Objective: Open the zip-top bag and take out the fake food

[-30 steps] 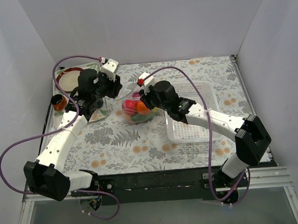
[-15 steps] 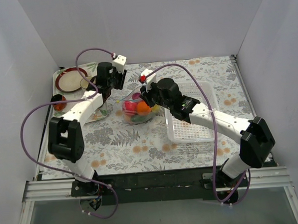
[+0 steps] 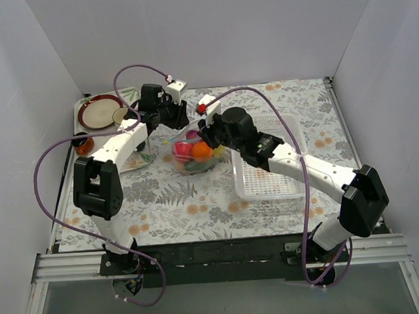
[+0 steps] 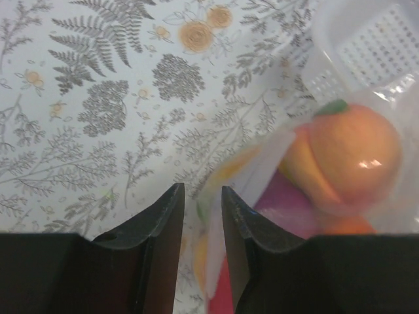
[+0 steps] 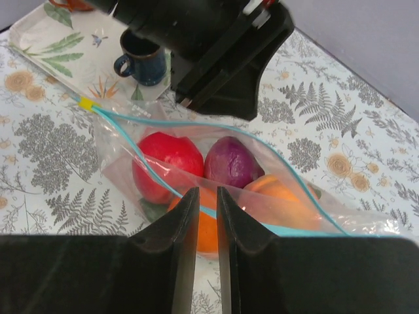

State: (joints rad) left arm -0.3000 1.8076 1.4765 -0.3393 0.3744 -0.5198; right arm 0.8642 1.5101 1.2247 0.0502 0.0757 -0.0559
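Observation:
The zip-top bag (image 3: pixel 195 162) lies mid-table, its light blue zip strip parted, with the fake food inside. The right wrist view shows a red piece (image 5: pixel 167 160), a purple one (image 5: pixel 232 160) and orange ones (image 5: pixel 281 193). My right gripper (image 3: pixel 207 136) is above the bag's near lip, and the strip runs below its fingers (image 5: pixel 207 191). My left gripper (image 3: pixel 181 120) is at the bag's far lip. Its fingers stand close together (image 4: pixel 202 190) with bag film between them, beside an orange fruit (image 4: pixel 353 154).
A white mesh basket (image 3: pixel 288 174) stands right of the bag under my right arm. A tray (image 5: pixel 59 46) at the back left holds a plate (image 3: pixel 98 111) and a dark mug (image 3: pixel 121 116). An orange-brown jar (image 3: pixel 82 144) sits at the left edge.
My left arm has swung from the left side down and right to the bag's far lip. My right gripper has stayed above the bag's near lip.

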